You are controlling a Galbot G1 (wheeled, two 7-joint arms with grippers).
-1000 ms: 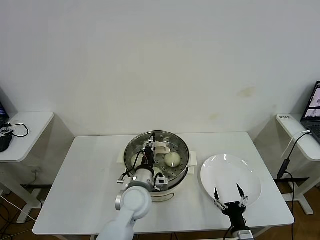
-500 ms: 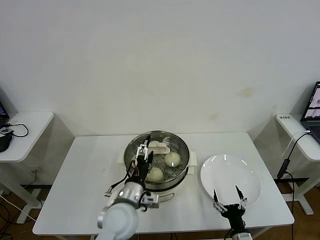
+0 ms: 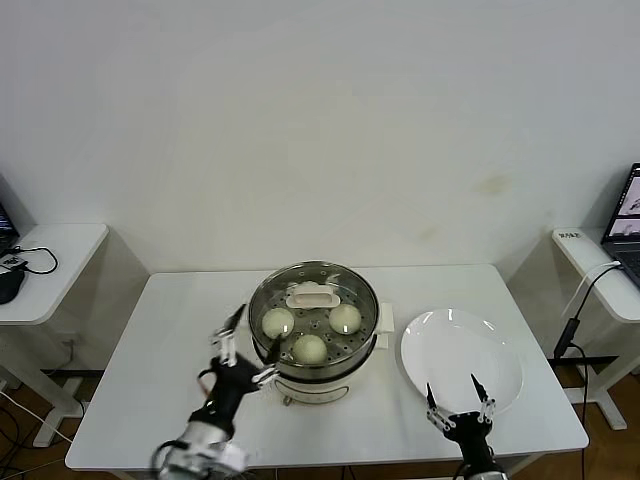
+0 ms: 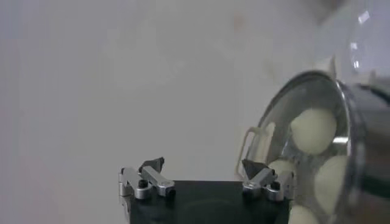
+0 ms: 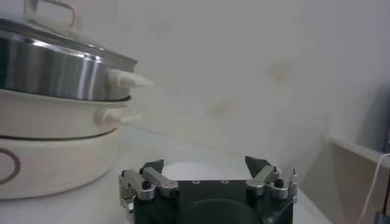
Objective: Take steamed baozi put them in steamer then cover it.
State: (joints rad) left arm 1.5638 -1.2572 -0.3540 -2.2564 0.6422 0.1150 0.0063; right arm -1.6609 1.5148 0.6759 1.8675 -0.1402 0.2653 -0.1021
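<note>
The steamer (image 3: 262, 300) stands mid-table on its white base. The glass cover sits on it, its cream handle (image 3: 313, 295) toward the back. Three baozi (image 3: 310, 349) show through the glass. My left gripper (image 3: 248, 342) is open and empty, just off the steamer's front-left rim. In the left wrist view that gripper (image 4: 204, 173) is open, with the steamer (image 4: 359, 122) and baozi (image 4: 312, 129) beside it. My right gripper (image 3: 455, 402) is open and empty at the plate's front edge. The right wrist view shows this gripper (image 5: 204, 167) open and the covered steamer (image 5: 55, 70) off to one side.
An empty flat white plate (image 3: 462, 352) lies right of the steamer; it also shows in the right wrist view (image 5: 195, 170). Small side tables stand at the far left (image 3: 50, 250) and far right (image 3: 600, 270), with cables and a laptop.
My left gripper has let go of the cover's handle and drawn back from above the steamer to its front-left. The cover now rests on the steamer. The right gripper shifted slightly.
</note>
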